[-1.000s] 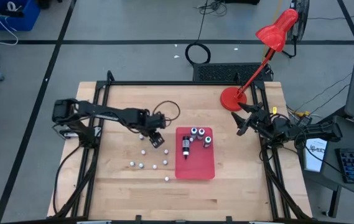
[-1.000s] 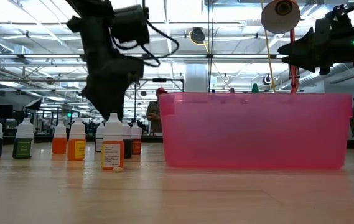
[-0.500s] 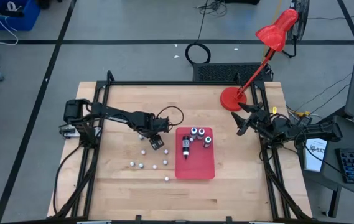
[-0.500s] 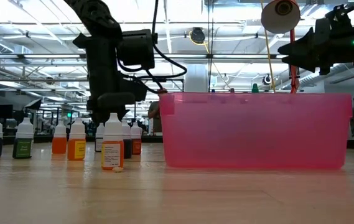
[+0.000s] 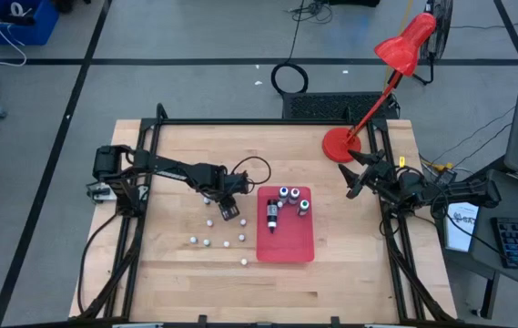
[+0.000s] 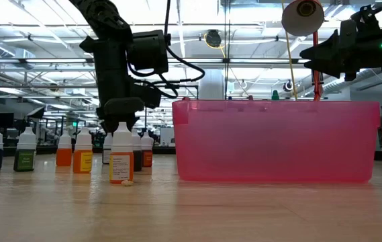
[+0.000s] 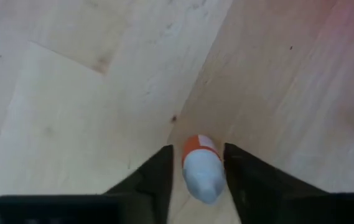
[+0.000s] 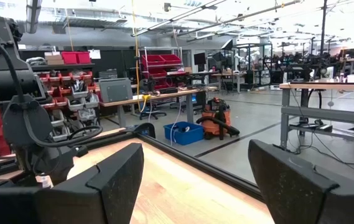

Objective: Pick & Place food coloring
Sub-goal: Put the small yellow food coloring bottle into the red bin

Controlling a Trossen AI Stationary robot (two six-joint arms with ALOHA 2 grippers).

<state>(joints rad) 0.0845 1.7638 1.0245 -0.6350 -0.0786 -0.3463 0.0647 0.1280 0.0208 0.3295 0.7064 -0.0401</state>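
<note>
The food coloring bottles have white caps and coloured labels. Several lie or stand in the red tray (image 5: pixel 286 239). Others stand on the table, showing as white dots in the high view (image 5: pixel 206 242) and as a row in the low view (image 6: pixel 64 150). My left gripper (image 5: pixel 229 210) (image 7: pixel 199 180) is open and points down over an orange-labelled bottle (image 7: pixel 200 167) (image 6: pixel 121 162), one finger on either side of its cap. My right gripper (image 5: pixel 354 179) is open and hovers at the table's right edge, far from the bottles.
A red desk lamp has its base (image 5: pixel 339 144) on the far right part of the table, close to my right gripper. The tray's pink wall (image 6: pixel 274 141) stands some way to the right of the bottle under my left gripper. Bare wood lies toward the near edge (image 5: pixel 240 287).
My left gripper has come down over the orange-labelled bottle and shifted slightly toward the near edge, while the arm's rear links drew in toward the table. Its fingers now sit level with the bottle's cap. The bottle has stayed in place.
</note>
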